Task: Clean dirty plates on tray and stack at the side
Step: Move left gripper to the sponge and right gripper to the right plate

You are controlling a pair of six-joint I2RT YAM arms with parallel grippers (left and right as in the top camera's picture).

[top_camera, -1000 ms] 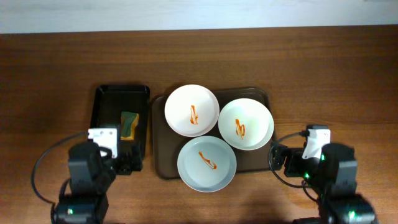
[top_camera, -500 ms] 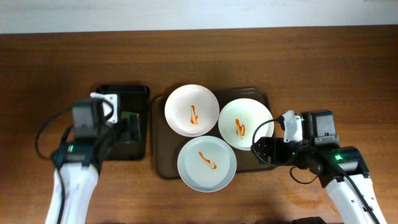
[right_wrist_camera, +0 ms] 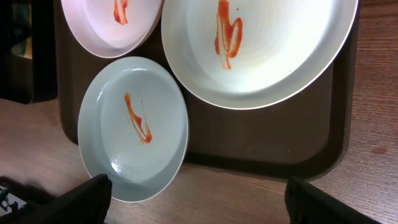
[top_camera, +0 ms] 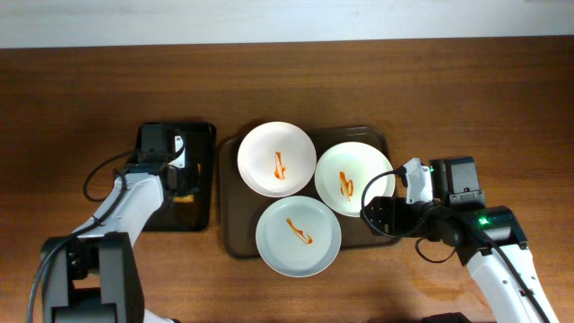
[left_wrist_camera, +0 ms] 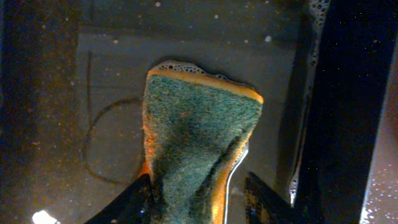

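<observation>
All three plates are unwiped, each with its orange squiggle: the far plate [top_camera: 276, 159], the right plate [top_camera: 354, 178] and the near plate [top_camera: 298, 237] sit on the brown tray [top_camera: 231, 202], the near one hanging over its front rim, and nothing is stacked at the side yet. Left of that lies the black tray [top_camera: 204, 135], wet and foamy, with the sponge [left_wrist_camera: 199, 143] in it, green side up. My left gripper [left_wrist_camera: 200, 208] is down over the sponge's near end, jaws spread with one finger on each flank; whether either touches it I cannot tell. The step, as I judge it, is taking the sponge, so I should sink low enough to catch its body rather than just the scouring skin, close squarely across the narrow width, and lift straight so the foam drips into the black tray. My right gripper [right_wrist_camera: 205, 202] hangs with jaws wide apart, holding nothing, near the right plate's rim; I judge it should steady a plate during scrubbing, since these may slide
</observation>
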